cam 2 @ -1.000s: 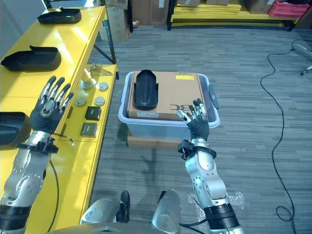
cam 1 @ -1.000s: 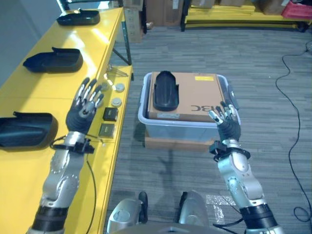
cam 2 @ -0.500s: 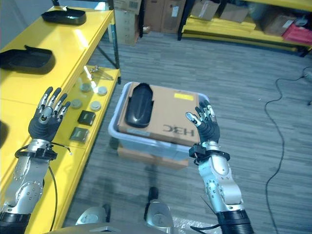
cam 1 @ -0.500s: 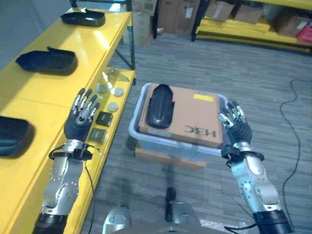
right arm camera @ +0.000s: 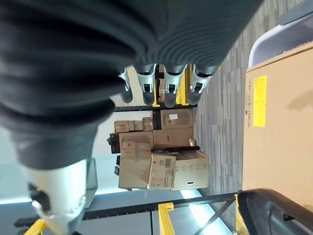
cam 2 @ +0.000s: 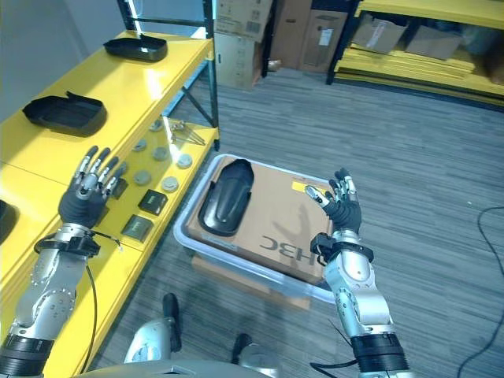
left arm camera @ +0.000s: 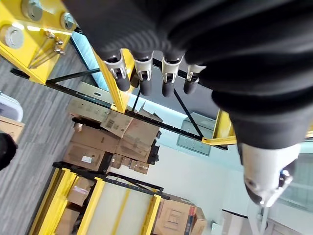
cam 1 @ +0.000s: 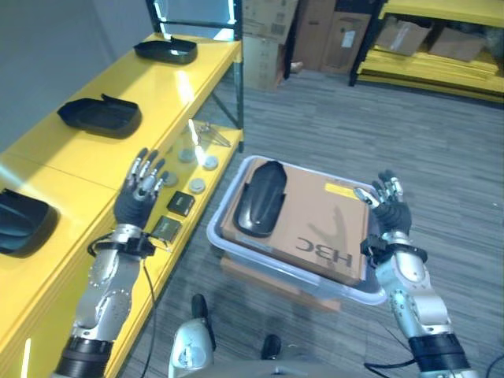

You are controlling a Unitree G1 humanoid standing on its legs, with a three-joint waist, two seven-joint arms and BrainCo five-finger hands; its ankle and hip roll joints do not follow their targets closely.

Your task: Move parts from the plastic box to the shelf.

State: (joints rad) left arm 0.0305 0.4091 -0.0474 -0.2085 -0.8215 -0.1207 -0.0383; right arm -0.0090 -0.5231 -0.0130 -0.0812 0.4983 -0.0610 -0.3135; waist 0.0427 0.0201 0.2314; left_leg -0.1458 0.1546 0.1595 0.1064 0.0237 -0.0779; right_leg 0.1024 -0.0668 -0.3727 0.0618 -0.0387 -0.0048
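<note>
Black moulded part point(cam 1: 260, 198) lies on the cardboard sheet point(cam 1: 315, 222) topping the clear plastic box point(cam 1: 228, 240), well apart from both sets of fingertips. Left hand point(cam 1: 138, 200) hovers over the yellow shelf point(cam 1: 71, 165), right hand point(cam 1: 390, 211) over the box's far edge; both have fingers straight and spread, holding nothing. Judged step: reaching for the pickup. Next, both hands must close in on the part.

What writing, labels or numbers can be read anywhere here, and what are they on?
Cardboard box lying in the plastic box: large dark letters, upside down from the head camera, too blurred to quote with certainty.
Yellow label on that cardboard box: print too small to read.
Stacked cartons by the far racks: labels too small to read.
</note>
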